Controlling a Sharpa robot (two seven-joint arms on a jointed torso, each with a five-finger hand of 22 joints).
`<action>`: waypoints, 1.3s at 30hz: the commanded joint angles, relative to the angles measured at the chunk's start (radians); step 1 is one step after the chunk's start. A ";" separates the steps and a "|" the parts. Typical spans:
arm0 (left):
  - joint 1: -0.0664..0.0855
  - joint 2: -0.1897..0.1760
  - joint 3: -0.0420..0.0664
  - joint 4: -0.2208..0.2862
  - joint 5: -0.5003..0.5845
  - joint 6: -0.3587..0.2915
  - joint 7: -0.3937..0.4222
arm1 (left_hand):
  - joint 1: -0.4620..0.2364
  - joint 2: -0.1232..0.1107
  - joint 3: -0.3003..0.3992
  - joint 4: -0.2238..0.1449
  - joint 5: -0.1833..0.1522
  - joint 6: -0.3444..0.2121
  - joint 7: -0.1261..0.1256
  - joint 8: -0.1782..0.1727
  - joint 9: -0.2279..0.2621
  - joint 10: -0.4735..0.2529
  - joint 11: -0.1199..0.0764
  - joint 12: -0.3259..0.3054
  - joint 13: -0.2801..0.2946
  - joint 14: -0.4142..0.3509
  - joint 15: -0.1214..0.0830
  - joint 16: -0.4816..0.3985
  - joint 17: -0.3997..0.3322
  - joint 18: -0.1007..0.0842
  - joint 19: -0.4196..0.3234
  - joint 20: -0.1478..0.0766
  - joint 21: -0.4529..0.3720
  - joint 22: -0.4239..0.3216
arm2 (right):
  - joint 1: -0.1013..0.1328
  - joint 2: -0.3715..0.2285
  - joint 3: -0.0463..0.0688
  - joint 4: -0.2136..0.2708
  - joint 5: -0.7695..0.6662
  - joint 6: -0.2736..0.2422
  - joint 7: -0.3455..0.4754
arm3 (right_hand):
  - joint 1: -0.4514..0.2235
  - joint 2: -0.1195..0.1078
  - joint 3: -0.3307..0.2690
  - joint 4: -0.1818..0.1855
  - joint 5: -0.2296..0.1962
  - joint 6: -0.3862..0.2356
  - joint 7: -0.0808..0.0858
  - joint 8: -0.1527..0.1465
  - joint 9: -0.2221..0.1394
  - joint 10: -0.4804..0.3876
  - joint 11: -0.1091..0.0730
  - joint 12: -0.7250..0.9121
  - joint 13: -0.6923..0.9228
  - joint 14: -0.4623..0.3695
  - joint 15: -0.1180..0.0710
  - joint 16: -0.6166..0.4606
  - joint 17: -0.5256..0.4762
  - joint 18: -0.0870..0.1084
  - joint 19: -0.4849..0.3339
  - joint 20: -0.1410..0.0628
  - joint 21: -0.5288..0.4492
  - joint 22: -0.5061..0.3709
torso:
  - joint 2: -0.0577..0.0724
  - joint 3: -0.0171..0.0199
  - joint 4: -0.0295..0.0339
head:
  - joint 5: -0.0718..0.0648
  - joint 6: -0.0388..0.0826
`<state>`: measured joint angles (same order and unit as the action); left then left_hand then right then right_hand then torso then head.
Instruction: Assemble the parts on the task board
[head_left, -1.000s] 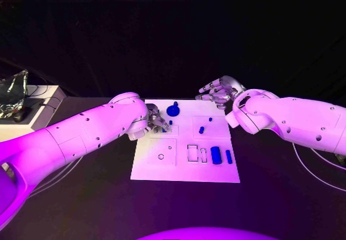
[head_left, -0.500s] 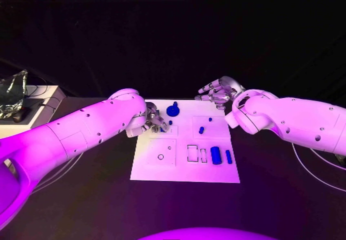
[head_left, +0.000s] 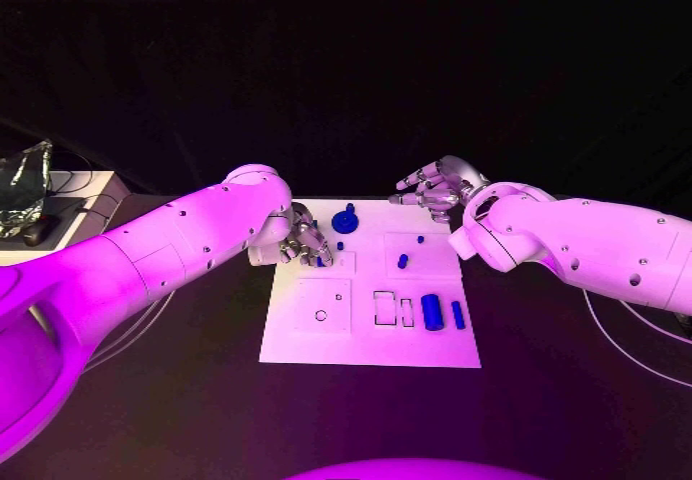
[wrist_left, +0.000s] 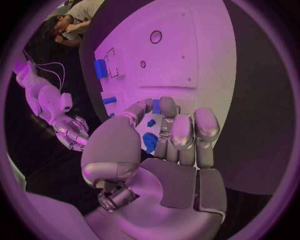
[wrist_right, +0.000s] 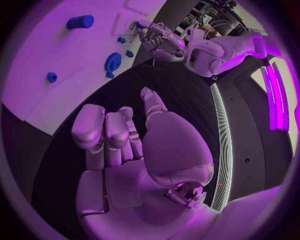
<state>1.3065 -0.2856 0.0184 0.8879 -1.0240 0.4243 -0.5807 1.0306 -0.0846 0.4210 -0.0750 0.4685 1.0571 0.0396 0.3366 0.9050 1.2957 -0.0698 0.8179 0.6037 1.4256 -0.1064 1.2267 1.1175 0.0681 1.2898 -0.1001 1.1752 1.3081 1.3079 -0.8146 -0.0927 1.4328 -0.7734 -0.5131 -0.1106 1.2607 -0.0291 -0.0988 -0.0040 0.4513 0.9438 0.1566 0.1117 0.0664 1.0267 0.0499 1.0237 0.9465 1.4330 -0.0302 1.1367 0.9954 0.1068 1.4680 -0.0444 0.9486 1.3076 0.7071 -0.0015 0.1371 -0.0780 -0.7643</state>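
The white task board (head_left: 368, 345) lies mid-table. My left hand (head_left: 300, 243) hovers at its far left part, fingers curled in, and a small blue part (wrist_left: 150, 141) shows between its thumb and fingers. Just right of that hand stands a round blue knob (head_left: 346, 220). Two small blue pegs (head_left: 420, 239) (head_left: 402, 260) sit on the far right part of the board. A thick blue cylinder (head_left: 431, 311) and a slim blue bar (head_left: 457, 314) lie near the right edge. My right hand (head_left: 440, 185) hangs past the board's far right corner, fingers apart, holding nothing.
The board has a round hole (head_left: 320, 314) at its near left and rectangular slots (head_left: 385, 306) beside the cylinder. A crinkled foil bag (head_left: 29, 185) and a pale box (head_left: 90, 205) with cables stand off the table's left side.
My left hand has hardly moved, fingers still curled. The right hand has hardly moved.
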 joint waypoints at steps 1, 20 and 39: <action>-0.003 0.007 -0.002 -0.009 0.028 0.045 -0.002 | 0.089 0.071 0.028 -0.024 0.005 0.062 -0.051 -0.010 0.088 -0.003 -0.004 -0.004 -0.001 0.004 0.004 0.000 0.004 -0.014 0.003 0.000 0.000 0.008 | 0.000 0.002 0.000 0.000 -0.008 0.013 0.004 | -0.010 0.000 0.001 -0.001 0.005 0.001 0.006 -0.003 0.000 -0.007 0.001 0.003 0.000 0.004 0.000 -0.005 -0.001 0.012 0.040 0.001 -0.007 0.122 | 0.002 0.0002 0.0000 | 0.000 -0.001; 0.003 0.024 -0.002 -0.020 0.022 -0.016 -0.011 | 0.089 0.072 0.026 -0.016 0.004 0.071 -0.051 -0.026 0.100 0.001 -0.006 -0.005 0.003 0.006 0.001 0.001 0.010 -0.013 0.011 0.000 0.003 0.019 | 0.000 0.007 0.000 -0.004 -0.009 0.014 0.004 | -0.009 0.000 0.001 -0.002 0.006 0.001 0.006 -0.003 0.001 -0.007 0.001 0.003 0.000 0.004 0.000 -0.005 -0.001 0.012 0.040 0.001 -0.008 0.122 | 0.000 0.0021 0.0006 | 0.001 -0.004; 0.003 0.039 -0.002 -0.036 0.005 0.003 -0.046 | 0.102 0.084 -0.022 -0.027 -0.001 0.072 -0.049 -0.041 0.102 -0.001 -0.004 -0.012 0.012 0.005 0.003 -0.001 0.009 -0.010 0.011 0.005 -0.009 0.023 | -0.001 0.008 0.000 -0.005 -0.010 0.016 0.004 | -0.009 0.000 0.002 -0.003 0.006 0.000 0.006 -0.003 0.000 -0.008 0.001 0.002 -0.001 0.004 0.000 -0.006 -0.002 0.012 0.040 0.001 -0.008 0.122 | 0.001 0.0021 0.0000 | 0.007 0.000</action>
<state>1.3104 -0.2499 0.0167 0.8530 -1.0145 0.4097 -0.6102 1.0500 -0.0857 0.3989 -0.0970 0.4712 1.0626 0.0408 0.2979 0.9301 1.2962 -0.0690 0.8130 0.6151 1.4273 -0.1050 1.2267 1.1265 0.0682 1.2975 -0.1000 1.1705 1.3078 1.3076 -0.8075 -0.0928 1.4274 -0.7740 -0.5110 -0.1115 1.2607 -0.0291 -0.0988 -0.0040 0.4513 0.9465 0.1576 0.1118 0.0664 1.0285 0.0517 1.0237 0.9465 1.4330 -0.0302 1.1367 0.9942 0.1068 1.4680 -0.0444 0.9447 1.3073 0.7073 0.0006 0.1368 -0.0714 -0.7643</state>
